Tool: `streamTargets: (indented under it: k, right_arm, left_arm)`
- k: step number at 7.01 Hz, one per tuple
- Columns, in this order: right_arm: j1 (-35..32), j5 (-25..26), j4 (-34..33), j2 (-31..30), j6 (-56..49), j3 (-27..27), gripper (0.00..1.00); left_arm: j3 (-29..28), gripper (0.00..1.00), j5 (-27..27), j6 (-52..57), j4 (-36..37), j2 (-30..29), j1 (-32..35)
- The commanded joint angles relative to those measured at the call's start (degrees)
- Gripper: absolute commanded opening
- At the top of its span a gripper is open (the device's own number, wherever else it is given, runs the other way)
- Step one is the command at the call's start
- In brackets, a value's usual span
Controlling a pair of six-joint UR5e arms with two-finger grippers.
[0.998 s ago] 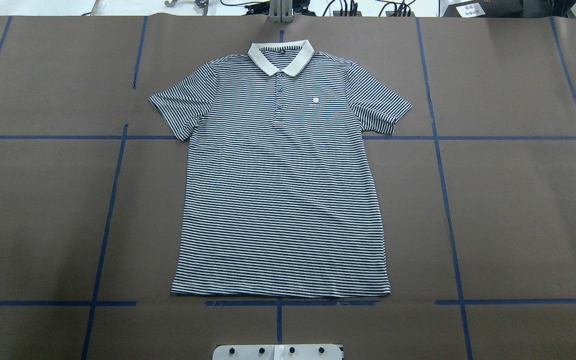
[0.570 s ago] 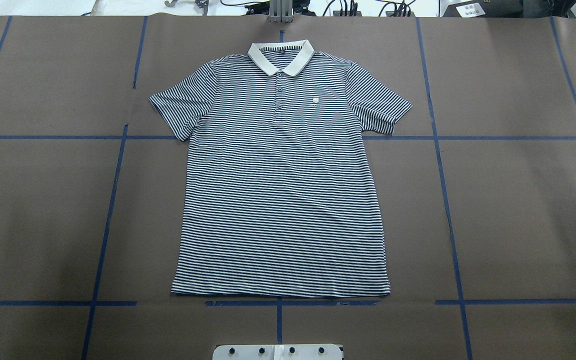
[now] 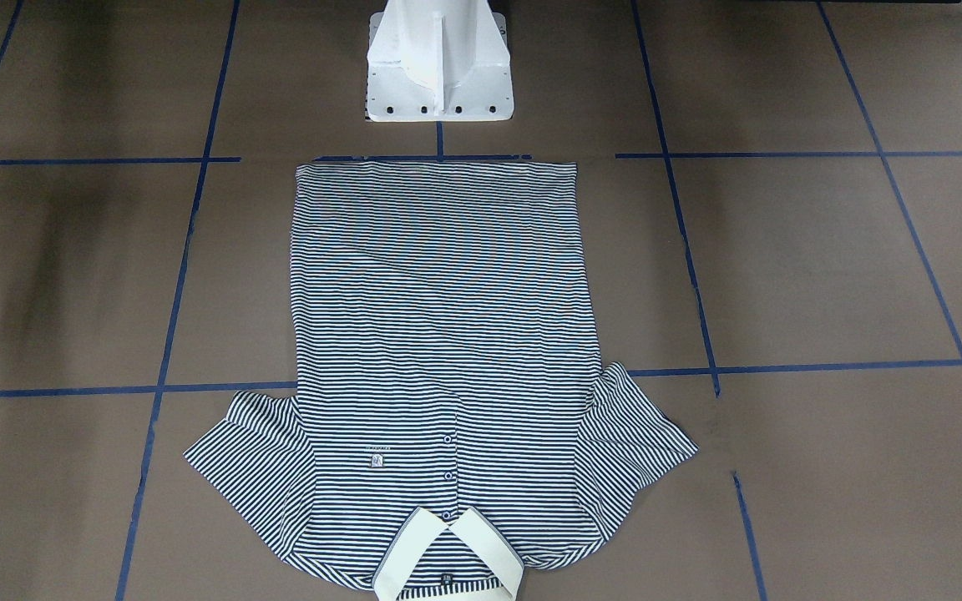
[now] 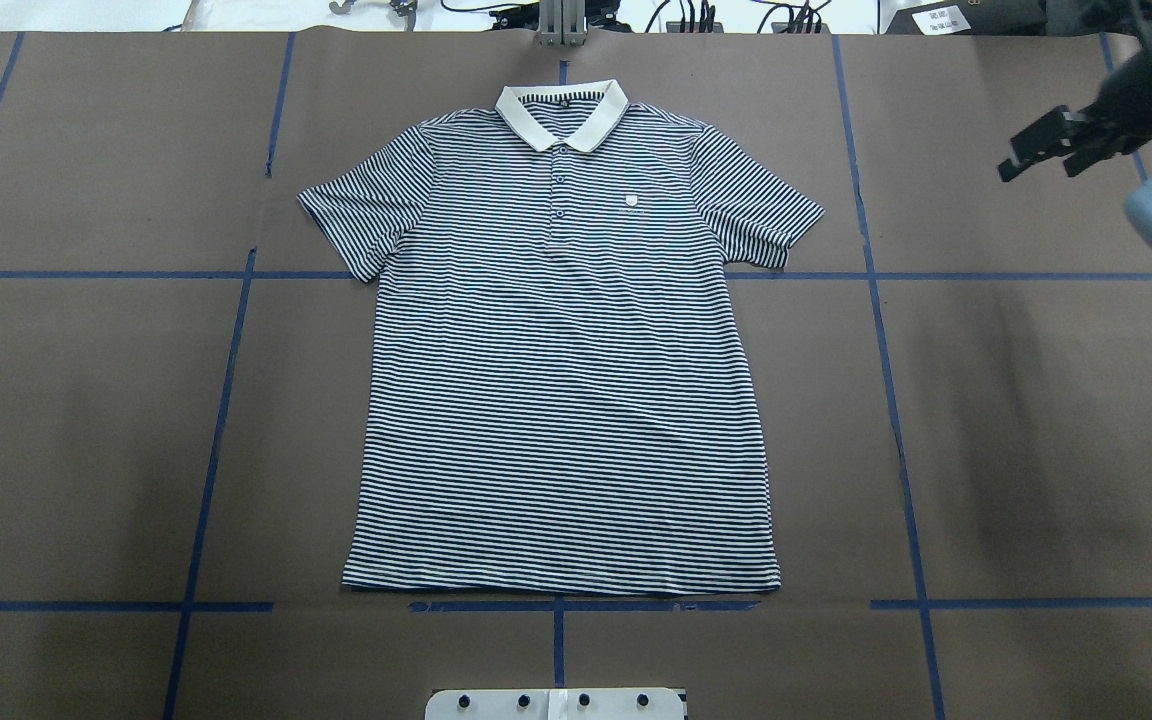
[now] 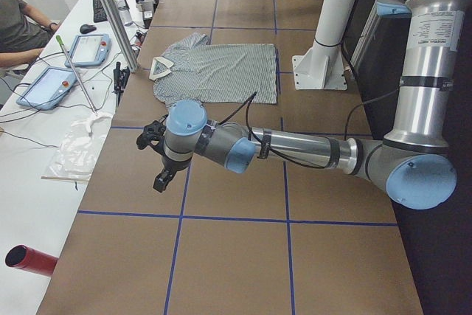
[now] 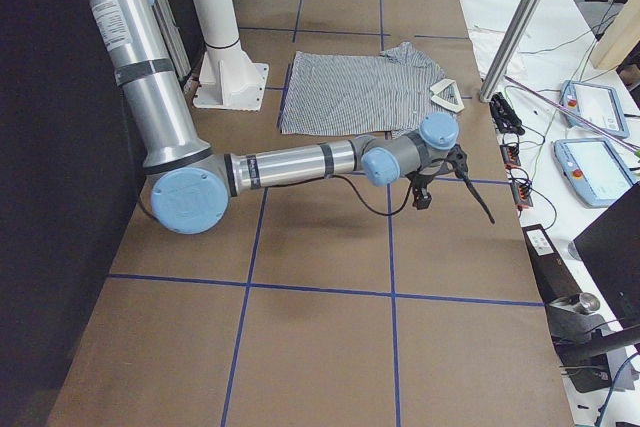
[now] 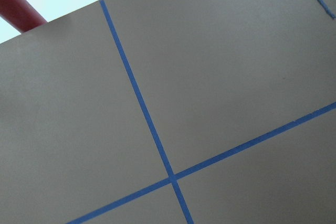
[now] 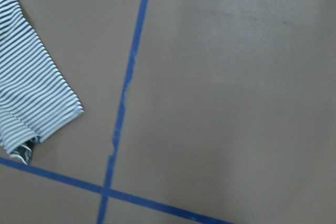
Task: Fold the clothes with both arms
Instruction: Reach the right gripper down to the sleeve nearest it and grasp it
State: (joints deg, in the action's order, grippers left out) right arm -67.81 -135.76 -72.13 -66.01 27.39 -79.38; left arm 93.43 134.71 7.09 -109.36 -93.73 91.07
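Note:
The clothes are one navy-and-white striped polo shirt point(image 4: 566, 380) lying flat and face up in the middle of the table, with its cream collar point(image 4: 561, 115) at the far end and its hem nearest the robot. My right gripper point(image 4: 1039, 168) hangs open and empty at the far right, well clear of the shirt's sleeve point(image 4: 756, 210). In the right wrist view that sleeve point(image 8: 37, 93) lies at the left edge. My left gripper point(image 5: 155, 164) shows only in the exterior left view, over bare table to the shirt's left; it is open.
Brown paper with blue tape lines point(image 4: 886, 400) covers the table. The white pedestal base point(image 3: 437, 75) stands just behind the hem. A red cylinder point(image 5: 29, 260), tablets point(image 5: 88, 49) and a person point(image 5: 15, 23) are on a side table beyond the far edge.
My right arm and gripper have come into the overhead view at the top right. The shirt has not moved.

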Motion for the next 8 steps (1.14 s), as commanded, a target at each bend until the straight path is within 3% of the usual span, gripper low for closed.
streamTargets:
  k: [1,3,5,8]
  right_arm:
    - [10.72,12.83,11.66,3.87,19.45,2.02,1.0]
    - [15.42,18.13,14.3,5.35,22.09,6.14,1.0]
    - [15.96,20.17,14.13,9.2,21.57,11.41,1.0]
    - [15.96,20.36,14.13,11.51,21.48,15.12,0.98]
  left_arm:
    - [-0.27,1.0,0.29,-0.15,-0.41,-0.14,-0.1]
    - [-0.45,1.0,0.47,-0.24,-0.41,-0.31,-0.1]
    - [-0.53,1.0,0.56,-0.15,-0.41,-0.31,-0.1]
    - [-0.53,1.0,0.56,-0.15,-0.41,-0.22,-0.1]
